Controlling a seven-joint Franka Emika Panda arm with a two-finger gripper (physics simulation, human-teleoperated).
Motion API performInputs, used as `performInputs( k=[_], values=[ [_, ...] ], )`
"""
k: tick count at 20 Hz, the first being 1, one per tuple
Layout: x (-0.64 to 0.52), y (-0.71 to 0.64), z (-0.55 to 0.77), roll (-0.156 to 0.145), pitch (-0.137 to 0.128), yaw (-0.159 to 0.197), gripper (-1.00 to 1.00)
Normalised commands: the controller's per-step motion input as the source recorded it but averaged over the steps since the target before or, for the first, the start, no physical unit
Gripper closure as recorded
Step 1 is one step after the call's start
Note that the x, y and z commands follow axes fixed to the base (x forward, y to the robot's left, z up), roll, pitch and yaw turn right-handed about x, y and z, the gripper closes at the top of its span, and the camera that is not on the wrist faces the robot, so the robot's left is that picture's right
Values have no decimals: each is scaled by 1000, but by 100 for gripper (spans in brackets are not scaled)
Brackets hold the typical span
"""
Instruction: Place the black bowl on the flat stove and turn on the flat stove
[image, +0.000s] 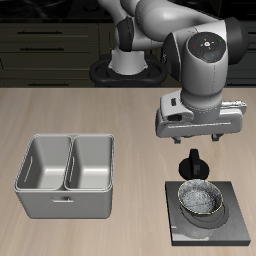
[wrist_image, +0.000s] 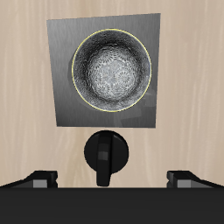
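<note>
The black bowl (image: 201, 200) sits upright on the flat stove (image: 236, 226) near the table's front edge, centred on the burner. In the wrist view the bowl (wrist_image: 112, 68) shows its speckled grey-white inside, on the dark stove plate (wrist_image: 66, 107). The stove's black knob (image: 193, 165) (wrist_image: 107, 156) is on the stove's back side, its handle pointing away from the bowl. My gripper (image: 196, 140) (wrist_image: 112, 178) hovers just above the knob, open and empty, with the fingertips (wrist_image: 39, 179) wide apart on either side of it.
A grey two-compartment caddy (image: 67, 190) stands on the table beside the stove, some way off. Dark kitchen cabinets run behind the table's back edge, where the robot's base stands.
</note>
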Motion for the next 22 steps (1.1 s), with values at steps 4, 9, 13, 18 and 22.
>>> performInputs(
  k=[4, 9, 13, 18, 22],
  values=[
    [-193, 9, 16, -1, -13, -32, -100],
    [-144, -19, -99, -5, 8, -26, -100],
    [-175, -114, -191, -33, 23, -37, -100],
    [-113, -3, -206, -7, 34, -47, -100],
    [-128, 123, -215, 7, 30, -18, -100]
  ],
)
